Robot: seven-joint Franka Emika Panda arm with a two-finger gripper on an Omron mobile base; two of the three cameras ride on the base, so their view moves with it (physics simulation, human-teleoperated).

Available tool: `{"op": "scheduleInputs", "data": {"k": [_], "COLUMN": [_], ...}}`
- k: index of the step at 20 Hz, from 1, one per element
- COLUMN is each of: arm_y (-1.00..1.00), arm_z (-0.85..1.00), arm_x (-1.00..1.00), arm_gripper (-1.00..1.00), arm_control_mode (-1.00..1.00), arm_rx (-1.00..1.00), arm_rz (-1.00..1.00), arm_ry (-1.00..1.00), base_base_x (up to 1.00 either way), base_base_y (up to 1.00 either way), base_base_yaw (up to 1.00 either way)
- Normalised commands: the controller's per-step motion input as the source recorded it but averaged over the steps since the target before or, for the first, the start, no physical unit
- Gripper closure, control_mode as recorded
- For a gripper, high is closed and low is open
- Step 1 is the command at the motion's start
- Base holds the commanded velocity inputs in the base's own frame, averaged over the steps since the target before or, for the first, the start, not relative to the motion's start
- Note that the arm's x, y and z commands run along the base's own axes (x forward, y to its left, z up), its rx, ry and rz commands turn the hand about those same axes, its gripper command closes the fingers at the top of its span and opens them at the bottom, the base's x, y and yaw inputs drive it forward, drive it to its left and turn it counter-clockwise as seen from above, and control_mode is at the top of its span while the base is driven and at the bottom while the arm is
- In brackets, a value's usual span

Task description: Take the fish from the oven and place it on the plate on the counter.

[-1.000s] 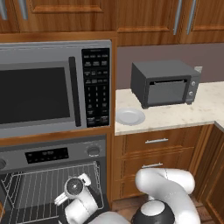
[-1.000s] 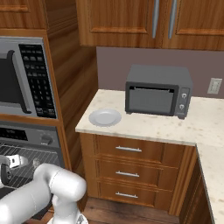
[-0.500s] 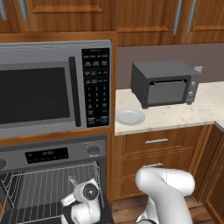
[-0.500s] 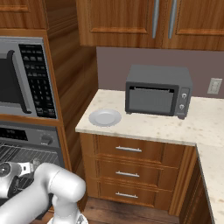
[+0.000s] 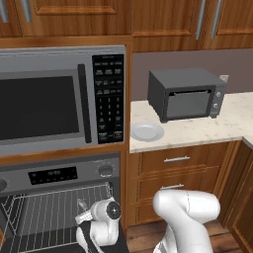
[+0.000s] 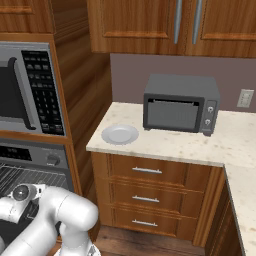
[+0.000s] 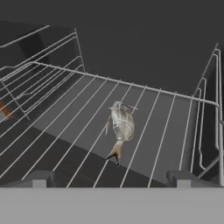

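Silvery-grey, slim little fish lies on a wire rack inside the wide built-in oven, tail toward the hand camera, head toward the dark back wall. Roughly mid-rack, lengthwise along the wires.

White arm's two-finger gripper is inside the oven mouth, level with the rack. Jaws spread wide, nothing between them. The two dark finger tips sit at the bottom of the hand view, one on each side of the fish's line, both well short of its tail. In the left base view the hand is low before the racks.

Step in hand, by my reading: the reach-in, before any grasp. Fish untouched.

Small round pale grey-white plate sits bare on the beige speckled stone counter, just beside the dark-grey boxy toaster oven. Up and to the right of the oven from the robot's side.

Next move likely calls for:
- advancing along the rack until the tips straddle the body, not the thin tail
- staying low enough to catch the fish without the tips snagging the wires
- closing across the narrow width, then lifting out past the rack's raised side rails

Slim body on open wires; could slide or tilt under a one-sided touch.
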Motion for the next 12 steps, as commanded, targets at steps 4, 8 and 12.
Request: {"op": "scheduleInputs", "data": {"k": [4,8,12], "arm_y": [0.00,0.00,0.00], "arm_z": [0.00,0.00,0.00], "arm_x": [0.00,0.01,0.04], "arm_gripper": [-1.00,-1.00,-1.00], "arm_control_mode": [-1.00,-1.00,-1.00], "arm_rx": [0.00,0.00,0.00], "arm_rz": [0.00,0.00,-0.02], "arm_ry": [0.16,0.19,0.09], "base_base_x": [0.00,0.00,0.00], "base_base_y": [0.00,0.00,0.00], "base_base_yaw": [0.00,0.00,0.00]}}
